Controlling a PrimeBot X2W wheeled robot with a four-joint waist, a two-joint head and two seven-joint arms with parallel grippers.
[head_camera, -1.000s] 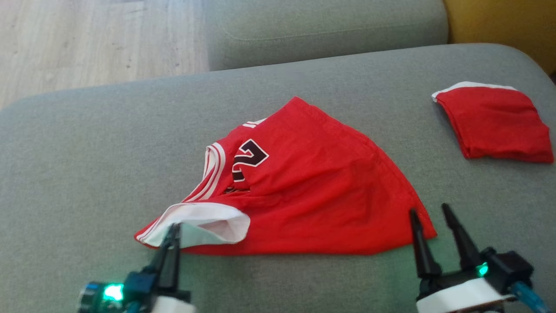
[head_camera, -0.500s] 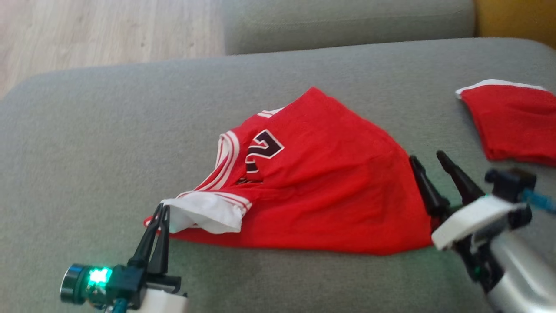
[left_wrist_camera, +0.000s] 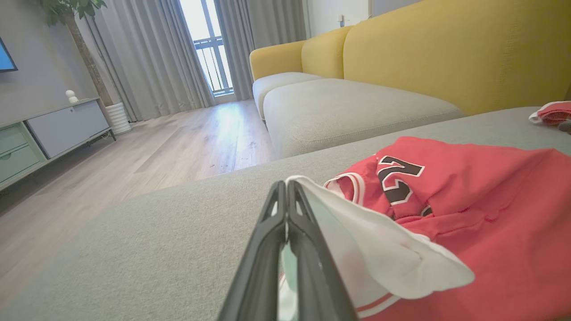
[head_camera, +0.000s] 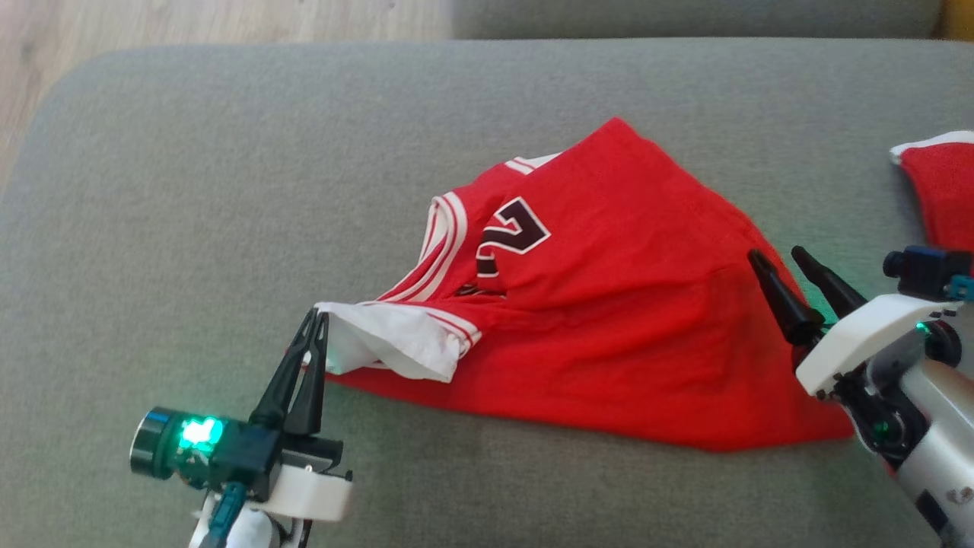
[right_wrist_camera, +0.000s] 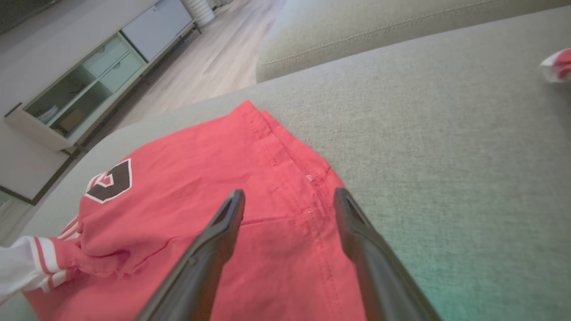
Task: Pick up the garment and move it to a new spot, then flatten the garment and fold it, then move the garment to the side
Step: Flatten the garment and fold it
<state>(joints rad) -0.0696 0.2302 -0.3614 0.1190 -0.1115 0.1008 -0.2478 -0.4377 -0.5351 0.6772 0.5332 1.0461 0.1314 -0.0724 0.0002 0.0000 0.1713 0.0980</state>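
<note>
Red garment (head_camera: pixel 624 304) edge in left end effector (head_camera: pixel 313 320).

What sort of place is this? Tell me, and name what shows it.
Most likely a home living room: a yellow-backed sofa with grey cushions, floor-length grey curtains, and a low media cabinet standing on a wooden floor.

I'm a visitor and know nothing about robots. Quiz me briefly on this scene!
1. True or false: the left gripper is shut on the white edge of the jersey.
2. The right gripper is: A) shut on the jersey, B) open over the jersey's edge, C) holding a cup.
3. How many red cloth items lie on the grey cushion?
Key: 1 true; 2 B; 3 two, the jersey and a folded cloth.
</note>
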